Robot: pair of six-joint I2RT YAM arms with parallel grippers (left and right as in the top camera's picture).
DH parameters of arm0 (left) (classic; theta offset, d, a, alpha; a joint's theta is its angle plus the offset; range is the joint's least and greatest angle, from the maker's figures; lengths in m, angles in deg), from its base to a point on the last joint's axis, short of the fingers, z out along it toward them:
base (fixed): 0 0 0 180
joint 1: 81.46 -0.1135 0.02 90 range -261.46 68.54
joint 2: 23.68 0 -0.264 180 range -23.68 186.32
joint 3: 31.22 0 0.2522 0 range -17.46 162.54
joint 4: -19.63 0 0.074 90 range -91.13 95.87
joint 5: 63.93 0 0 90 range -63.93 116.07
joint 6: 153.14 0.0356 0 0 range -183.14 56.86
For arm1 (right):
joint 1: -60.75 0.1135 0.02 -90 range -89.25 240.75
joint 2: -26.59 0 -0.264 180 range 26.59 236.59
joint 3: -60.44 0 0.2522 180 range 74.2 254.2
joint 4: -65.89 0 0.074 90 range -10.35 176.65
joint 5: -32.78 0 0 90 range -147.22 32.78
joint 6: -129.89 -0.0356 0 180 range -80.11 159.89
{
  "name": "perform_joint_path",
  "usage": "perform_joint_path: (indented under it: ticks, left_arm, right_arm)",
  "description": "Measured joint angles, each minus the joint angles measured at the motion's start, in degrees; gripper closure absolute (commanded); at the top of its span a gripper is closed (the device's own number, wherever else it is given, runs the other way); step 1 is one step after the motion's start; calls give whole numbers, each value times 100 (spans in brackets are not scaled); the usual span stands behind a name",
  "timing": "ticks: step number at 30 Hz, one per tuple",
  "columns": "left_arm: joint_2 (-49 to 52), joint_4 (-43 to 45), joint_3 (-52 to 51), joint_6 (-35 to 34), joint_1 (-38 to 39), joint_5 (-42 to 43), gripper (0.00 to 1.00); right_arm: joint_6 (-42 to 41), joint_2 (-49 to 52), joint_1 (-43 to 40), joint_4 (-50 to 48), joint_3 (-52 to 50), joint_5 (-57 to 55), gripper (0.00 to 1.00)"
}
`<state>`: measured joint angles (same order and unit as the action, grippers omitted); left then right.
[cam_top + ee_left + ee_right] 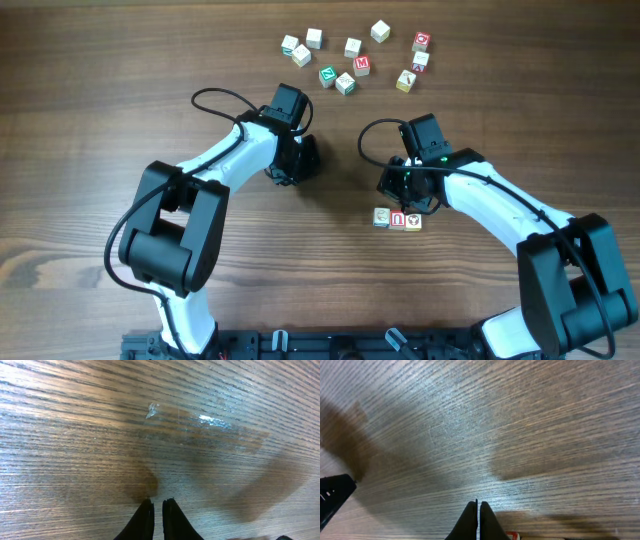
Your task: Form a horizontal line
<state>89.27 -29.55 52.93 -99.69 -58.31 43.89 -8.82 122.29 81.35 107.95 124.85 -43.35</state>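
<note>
Three small letter cubes [397, 218] lie side by side in a short horizontal row on the wooden table [80, 120]. My right gripper [400, 183] hovers just above and behind that row, shut and empty; in the right wrist view its fingertips [478, 505] meet over bare wood, and a red cube edge [512, 535] peeks at the bottom. Several loose cubes [352, 60] are scattered at the far middle. My left gripper [297, 160] sits left of centre, shut and empty; its fingertips [157, 502] are nearly touching over bare wood.
The loose cubes spread from a white one [291, 45] at the left to a red one [421, 41] at the right. Black cables loop off both arms.
</note>
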Motion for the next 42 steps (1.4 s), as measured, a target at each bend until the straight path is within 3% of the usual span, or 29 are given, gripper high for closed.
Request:
perform_joint_path:
  ticks: [42]
  left_arm:
    - [0, 0, 0, 0, 0, 0, 88]
  right_arm:
    - [146, 0, 0, 326, 0, 417, 95]
